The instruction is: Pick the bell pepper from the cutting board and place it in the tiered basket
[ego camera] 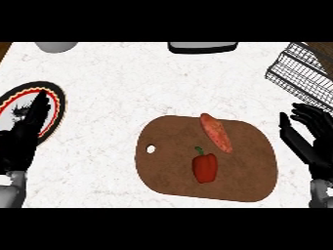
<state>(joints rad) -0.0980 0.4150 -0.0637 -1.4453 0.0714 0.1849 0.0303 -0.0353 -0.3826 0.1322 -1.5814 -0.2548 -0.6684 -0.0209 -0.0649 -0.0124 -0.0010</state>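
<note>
Lying near the middle of a brown cutting board (248, 161), the red bell pepper (205, 167) rests on its side with its green stem pointing toward the far edge of the worktop (126, 83). An orange-red sweet potato (217, 133) lies on the same board just beyond the pepper, set at a slant, with a small gap between the two. The board has a small round hole near its left edge.

The wire tiered basket (302, 78) stands at the far right of the worktop, well apart from the pepper and partly cut by the view's edge.

The right hand (320, 146) shows at the right edge, beside the board and in front of the basket, its fingers (307, 116) straight and spread wide, holding nothing. It touches neither pepper nor board.

The left hand (21, 141) rests at the left edge, fingers straight and close together, holding nothing. It lies over a round plate (53, 97) with a dark picture on a white middle and a red and yellow patterned rim.

At the far edge, a pale rounded object (55, 46) and a dark-rimmed object (203, 47) are cut by the view; what they are cannot be told.
</note>
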